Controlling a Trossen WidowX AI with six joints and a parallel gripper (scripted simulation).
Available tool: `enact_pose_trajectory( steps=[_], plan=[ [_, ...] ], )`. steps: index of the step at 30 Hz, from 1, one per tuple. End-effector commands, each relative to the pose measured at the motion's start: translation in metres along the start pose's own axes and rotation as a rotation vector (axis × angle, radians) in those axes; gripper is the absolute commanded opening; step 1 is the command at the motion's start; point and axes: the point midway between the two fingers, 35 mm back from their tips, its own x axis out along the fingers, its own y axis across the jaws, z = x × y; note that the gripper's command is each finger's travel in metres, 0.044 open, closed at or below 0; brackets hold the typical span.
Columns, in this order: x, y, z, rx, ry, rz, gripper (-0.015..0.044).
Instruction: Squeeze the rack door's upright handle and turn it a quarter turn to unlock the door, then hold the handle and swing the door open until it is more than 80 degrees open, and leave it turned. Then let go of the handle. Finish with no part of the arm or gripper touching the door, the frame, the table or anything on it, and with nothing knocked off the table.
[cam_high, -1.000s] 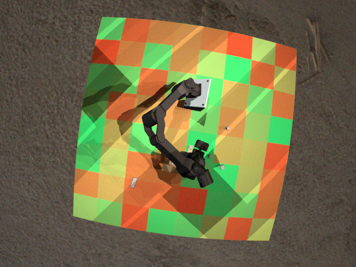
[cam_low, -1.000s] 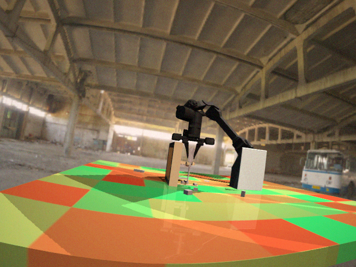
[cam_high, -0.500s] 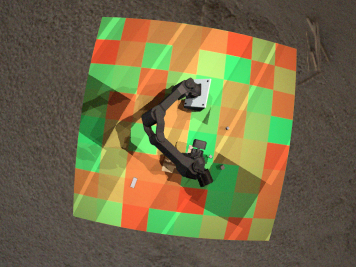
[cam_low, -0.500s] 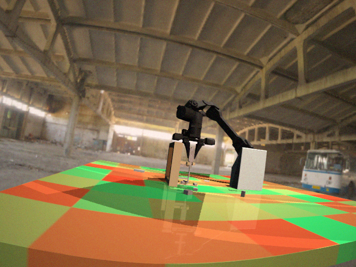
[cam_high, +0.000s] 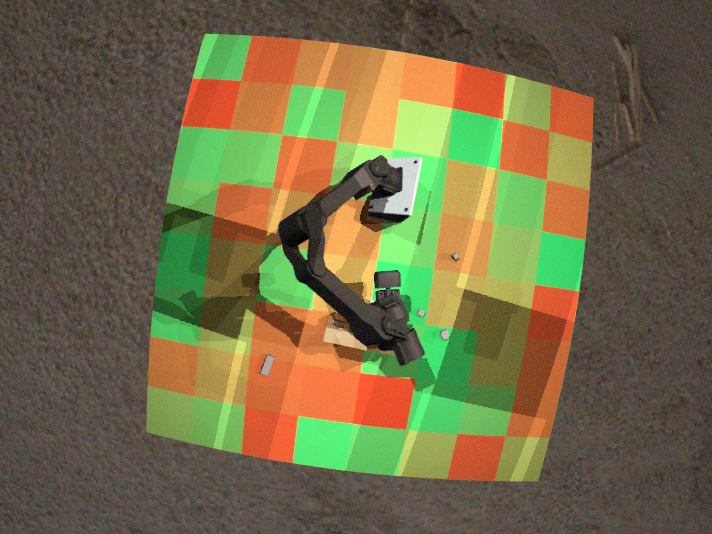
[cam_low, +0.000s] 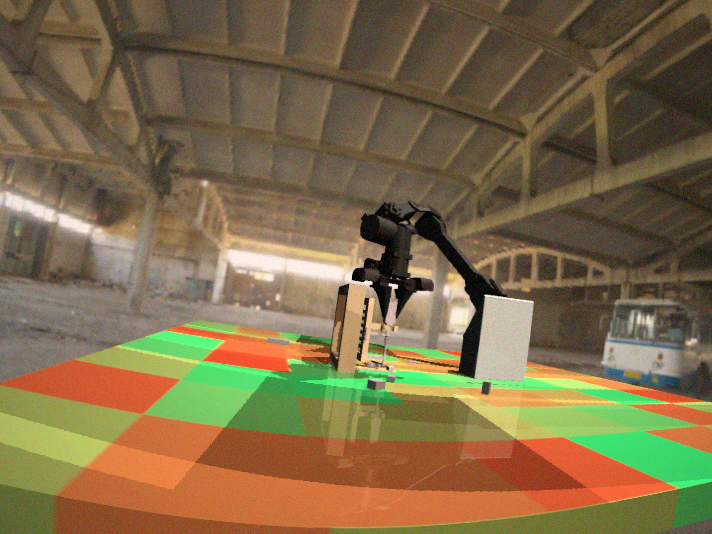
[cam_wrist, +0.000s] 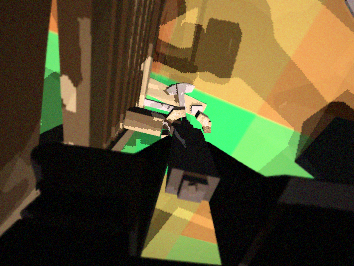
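Observation:
The tan rack (cam_low: 349, 330) (cam_high: 340, 335) stands in the middle of the checkered table, and its slatted front fills the left of the wrist view (cam_wrist: 131, 60). The upright handle (cam_low: 384, 344) (cam_wrist: 191, 186) is a thin grey post just in front of the rack's front. My gripper (cam_low: 390, 325) (cam_wrist: 186, 144) points straight down from above and is shut on the handle. In the overhead view the wrist (cam_high: 391, 313) hides the fingers and the handle. I cannot tell how far the door stands open.
The arm's white base box (cam_high: 399, 186) (cam_low: 506, 339) stands behind and to the right of the rack. Small grey blocks (cam_high: 454, 256) (cam_high: 420, 313) (cam_high: 444, 333) lie near the gripper, and two of them show low in the exterior view (cam_low: 376, 383) (cam_low: 485, 387). A flat grey piece (cam_high: 267, 364) lies to the left.

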Motion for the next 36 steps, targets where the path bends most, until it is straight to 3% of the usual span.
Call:
enact_pose_trajectory(
  steps=[1,36],
  plan=[
    [0.000,-0.007,0.003,-0.108,-0.006,0.004,0.0015],
    [0.001,-0.070,0.049,-0.752,-0.008,-0.002,0.0015]
  ],
)
